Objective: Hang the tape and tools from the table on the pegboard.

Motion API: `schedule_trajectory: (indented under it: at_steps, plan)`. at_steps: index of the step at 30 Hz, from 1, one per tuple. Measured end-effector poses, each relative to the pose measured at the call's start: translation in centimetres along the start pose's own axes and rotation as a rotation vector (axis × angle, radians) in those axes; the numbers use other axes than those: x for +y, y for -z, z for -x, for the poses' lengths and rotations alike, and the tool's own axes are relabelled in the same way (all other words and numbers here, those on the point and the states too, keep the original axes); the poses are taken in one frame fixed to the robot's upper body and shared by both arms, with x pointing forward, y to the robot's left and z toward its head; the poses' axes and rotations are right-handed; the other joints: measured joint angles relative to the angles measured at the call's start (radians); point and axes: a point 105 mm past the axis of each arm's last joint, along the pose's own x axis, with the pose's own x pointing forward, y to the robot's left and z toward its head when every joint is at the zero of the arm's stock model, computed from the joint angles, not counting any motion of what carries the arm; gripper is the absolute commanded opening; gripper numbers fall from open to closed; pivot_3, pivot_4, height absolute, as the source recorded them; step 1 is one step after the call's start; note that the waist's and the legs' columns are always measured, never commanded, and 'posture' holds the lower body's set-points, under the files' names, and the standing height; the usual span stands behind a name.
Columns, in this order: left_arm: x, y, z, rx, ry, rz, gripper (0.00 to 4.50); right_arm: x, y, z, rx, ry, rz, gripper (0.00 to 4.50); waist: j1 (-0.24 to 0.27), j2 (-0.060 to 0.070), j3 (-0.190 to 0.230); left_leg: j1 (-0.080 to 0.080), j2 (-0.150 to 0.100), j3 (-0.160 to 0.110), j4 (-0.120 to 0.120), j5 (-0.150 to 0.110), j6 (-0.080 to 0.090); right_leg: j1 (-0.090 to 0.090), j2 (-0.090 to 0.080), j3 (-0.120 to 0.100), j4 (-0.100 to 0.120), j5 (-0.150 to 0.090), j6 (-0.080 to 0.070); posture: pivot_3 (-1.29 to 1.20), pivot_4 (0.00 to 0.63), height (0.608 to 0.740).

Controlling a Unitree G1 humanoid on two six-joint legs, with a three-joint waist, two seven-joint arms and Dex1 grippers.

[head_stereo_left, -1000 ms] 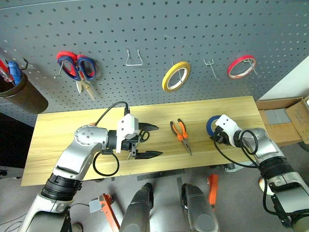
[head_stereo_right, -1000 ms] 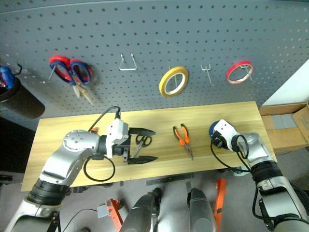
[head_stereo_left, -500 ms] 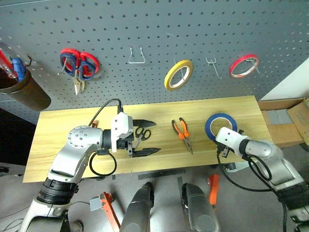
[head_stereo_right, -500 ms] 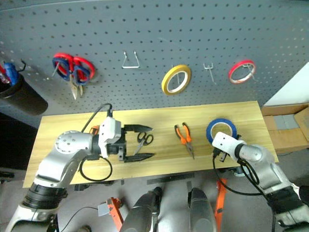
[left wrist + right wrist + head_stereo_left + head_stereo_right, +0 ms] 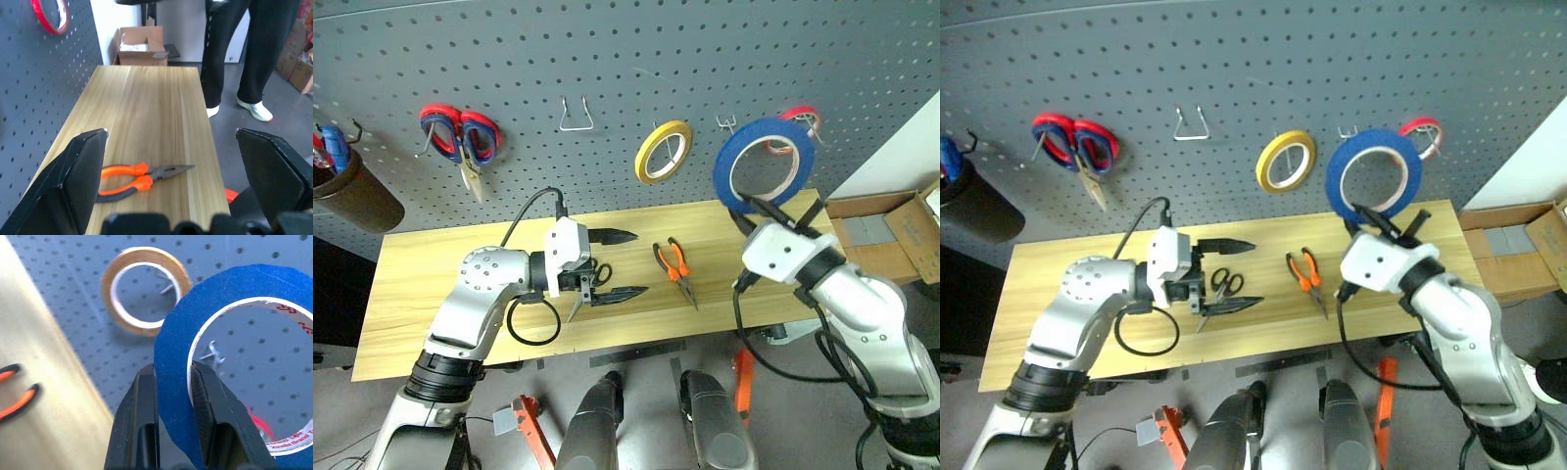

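One blue tape (image 5: 764, 164) is pinched by its rim in the clenched right jaws (image 5: 173, 396), ring held upright facing the pegboard (image 5: 607, 59), likely so its hole can be slipped over the bare hook (image 5: 729, 124) between yellow tape (image 5: 663, 152) and red tape (image 5: 803, 117). Right arm is raised, angled toward the board. Left jaws (image 5: 615, 264) are spread wide, nothing held, hovering level over the black scissors (image 5: 1219, 286) on the desk (image 5: 431, 313); pliers (image 5: 675, 266) lie beside.

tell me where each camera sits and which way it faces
Head, both eyes: look down over both arms at the light wooden table and dark grey pegboard.
Left wrist: looks along the table past open left gripper at orange-handled pliers, also seen from the head.
Right wrist: faces the pegboard; right gripper pinches the flat blue tape ring.
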Motion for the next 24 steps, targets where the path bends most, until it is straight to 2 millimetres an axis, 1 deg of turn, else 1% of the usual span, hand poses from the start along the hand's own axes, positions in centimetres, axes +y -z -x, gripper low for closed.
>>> schedule_trajectory:
  at_steps: [4, 7, 12, 18, 21, 23, 24]
  plan:
    - [0.8, -0.6, -0.4, -0.026, -0.029, -0.024, 4.5, -0.1, 2.1, -1.4, 0.018, -0.024, -0.029, 0.54, -0.001, 0.0, 0.0, 0.0, -0.001, 0.003, 0.0, 0.0, 0.0, -0.001, 0.0, 0.001, 0.0, 0.0, 0.0, -0.24, 0.298, 0.74]
    - [1.1, -1.0, -0.5, -0.04, -0.043, -0.05, 4.5, -0.4, 2.8, -2.3, 0.0, -0.022, -0.046, 0.54, -0.003, 0.0, 0.0, 0.0, 0.0, 0.004, -0.001, 0.0, 0.0, -0.001, 0.0, 0.001, 0.0, 0.0, 0.0, -0.22, 0.292, 0.74]
    - [1.3, -0.9, -0.2, -0.038, -0.067, -0.045, 4.5, -0.7, 4.8, -3.7, 0.003, -0.006, -0.064, 0.54, -0.005, 0.0, -0.001, 0.0, 0.0, 0.005, -0.001, 0.0, 0.0, -0.002, 0.0, 0.001, 0.002, 0.0, 0.0, -0.21, 0.287, 0.74]
    - [1.8, -0.9, 0.0, -0.041, -0.115, -0.043, 4.5, 0.4, 4.8, -5.2, -0.06, -0.003, -0.166, 0.54, -0.009, 0.0, -0.001, 0.0, 0.0, 0.007, 0.001, 0.0, 0.0, -0.004, 0.0, 0.002, 0.007, 0.0, 0.0, -0.21, 0.283, 0.74]
    - [1.9, -0.8, 0.1, -0.04, -0.13, -0.041, 4.5, 0.9, 5.1, -5.8, -0.072, 0.0, -0.216, 0.54, -0.012, 0.0, -0.001, 0.0, 0.0, 0.007, 0.003, 0.0, 0.0, -0.004, 0.0, 0.002, 0.009, 0.0, 0.0, -0.21, 0.279, 0.74]
    - [2.0, -0.8, 0.1, -0.038, -0.142, -0.041, 4.5, 1.3, 5.5, -6.1, -0.067, 0.002, -0.242, 1.26, -0.013, 0.0, -0.001, 0.0, 0.0, 0.007, 0.005, 0.0, 0.0, -0.004, 0.0, 0.002, 0.011, 0.0, 0.0, -0.2, 0.278, 0.74]
    - [2.1, -0.7, 0.1, -0.039, -0.145, -0.044, 4.5, 1.5, 5.5, -6.2, -0.068, 0.008, -0.259, 1.41, -0.013, 0.0, -0.001, 0.0, 0.0, 0.007, 0.007, 0.0, 0.0, -0.005, 0.0, 0.002, 0.013, 0.0, 0.0, -0.2, 0.277, 0.74]
